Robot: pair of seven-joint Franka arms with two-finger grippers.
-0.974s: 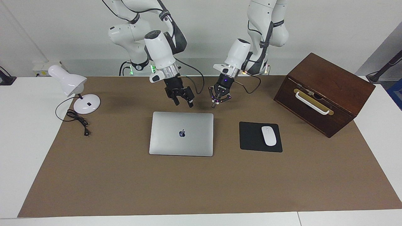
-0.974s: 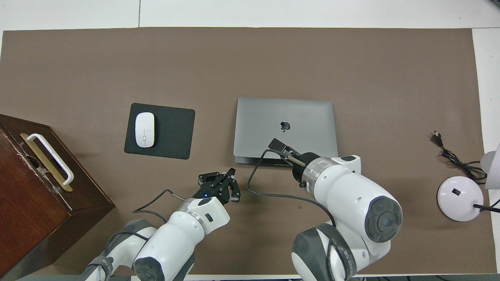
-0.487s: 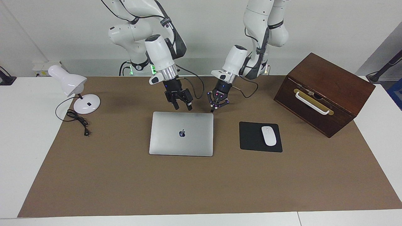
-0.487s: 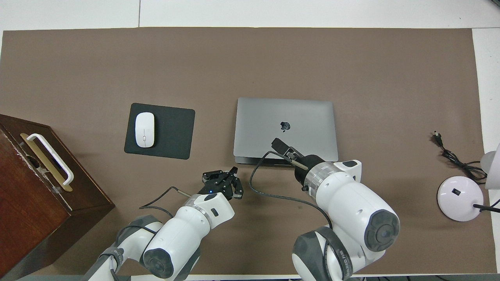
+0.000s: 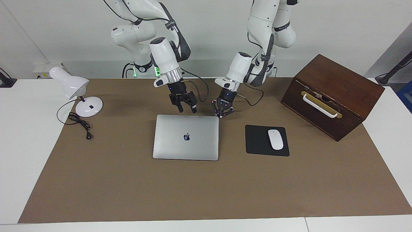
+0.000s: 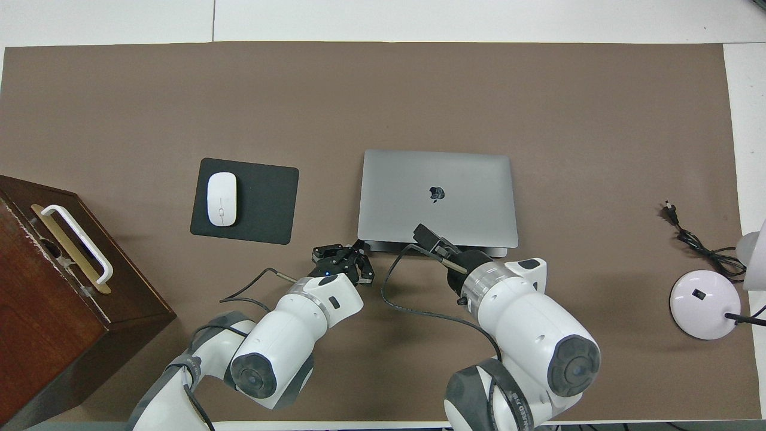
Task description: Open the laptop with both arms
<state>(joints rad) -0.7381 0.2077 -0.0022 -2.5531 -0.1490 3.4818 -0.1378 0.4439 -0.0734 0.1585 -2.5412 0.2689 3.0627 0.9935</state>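
While the laptop [image 5: 186,137] is lying flat and closed on the brown mat [image 5: 128,180], its apple logo facing up and its lid not yet raised, two white robot arms are bearing down on the edge of it nearest the robots. The machine is sitting near the middle of the mat, with the black mouse pad [image 5: 259,141] beside it toward the left arm's end of the table.

The right gripper [image 5: 185,108] is hanging with its fingers spread wide and nothing between them, poised just over the laptop's near edge around its middle. The left gripper [image 5: 221,114] is hovering at the near corner on the mouse-pad side, its fingertips pinched together on nothing; whether the tip is touching the casing cannot be told from either view.

Judged from how things are lying, the task is sitting at its approach stage: no lift has begun, and the opening itself is all left to do, with one arm presumably steadying the base while the other is raising the lid.

Farther out, a white mouse [image 5: 275,139] is resting on the pad, a dark wooden box [image 5: 334,93] with a white handle is standing at the left arm's end, and a white desk lamp [image 5: 75,93] with its loose cord is sitting at the right arm's end.
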